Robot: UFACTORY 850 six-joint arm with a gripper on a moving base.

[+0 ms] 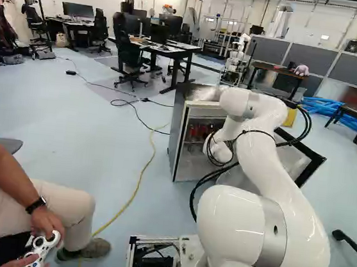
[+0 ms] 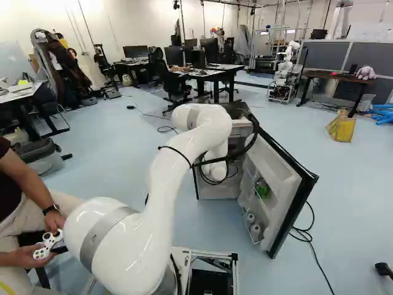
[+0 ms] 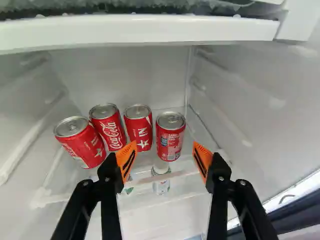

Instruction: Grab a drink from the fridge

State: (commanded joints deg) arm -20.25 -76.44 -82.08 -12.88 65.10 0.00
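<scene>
Fridge door is swung open, presumably so the inside of the fridge can be reached. Gripper is spread wide, nothing held; it's pointed in over the shelf, with the end can framed ahead between its two fingers, likely so both sides of it can be straddled. Side room is left there, so that one is judged the easiest pick. Count: four red cans on the shelf, the end one plus three others lined up beside it. Bottles below are partly hidden, can't be counted
</scene>
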